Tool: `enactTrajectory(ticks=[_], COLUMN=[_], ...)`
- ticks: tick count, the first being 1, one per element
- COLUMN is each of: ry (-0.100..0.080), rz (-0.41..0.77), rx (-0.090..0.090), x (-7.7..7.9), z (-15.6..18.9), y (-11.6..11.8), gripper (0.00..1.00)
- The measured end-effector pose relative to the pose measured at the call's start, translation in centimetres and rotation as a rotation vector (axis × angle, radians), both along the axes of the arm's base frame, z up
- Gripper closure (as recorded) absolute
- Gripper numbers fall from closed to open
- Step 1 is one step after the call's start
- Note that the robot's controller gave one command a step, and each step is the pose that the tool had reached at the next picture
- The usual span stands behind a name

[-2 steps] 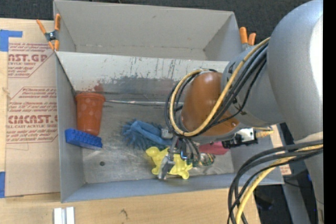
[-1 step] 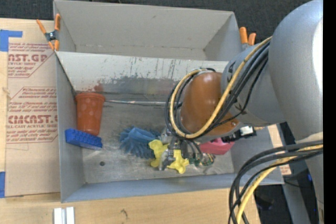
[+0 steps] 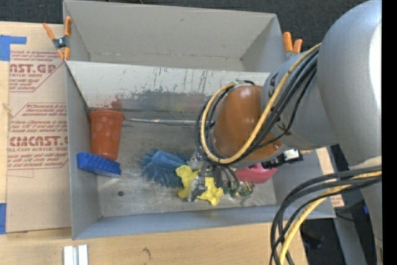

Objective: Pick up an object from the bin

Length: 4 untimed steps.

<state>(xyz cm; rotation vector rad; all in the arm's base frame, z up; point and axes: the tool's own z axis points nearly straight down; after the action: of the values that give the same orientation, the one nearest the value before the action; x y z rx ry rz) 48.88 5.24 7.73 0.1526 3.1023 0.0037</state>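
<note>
My arm [image 3: 356, 77] is a broad, rounded shell of pale grey, smooth and unmarked. At my wrist sits a glossy orange-brown cover [image 3: 239, 118], domed like an egg. Black and yellow cables [image 3: 271, 105] loop round it in 1 bundle, and more of both colours run along my lower side. Under the cover my gripper [image 3: 205, 182] is small, dark metal hardware.

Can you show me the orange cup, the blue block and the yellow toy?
orange cup [image 3: 105, 133], camera view, middle of its side.
blue block [image 3: 98, 164], camera view, middle of its top.
yellow toy [image 3: 185, 174], camera view, its left lump.
</note>
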Motion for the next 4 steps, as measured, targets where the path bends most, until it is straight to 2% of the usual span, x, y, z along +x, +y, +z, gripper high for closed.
enactTrajectory(ticks=[1,3,4], ry=[0.005,0.033,0.037], rz=[0.0,0.001,0.002], rx=[0.0,-0.001,0.0], x=[0.0,-0.4,-0.4], z=[0.2,2.2,4.2], y=[0.0,0.0,0.1], gripper=[1.0,1.0,1.0])
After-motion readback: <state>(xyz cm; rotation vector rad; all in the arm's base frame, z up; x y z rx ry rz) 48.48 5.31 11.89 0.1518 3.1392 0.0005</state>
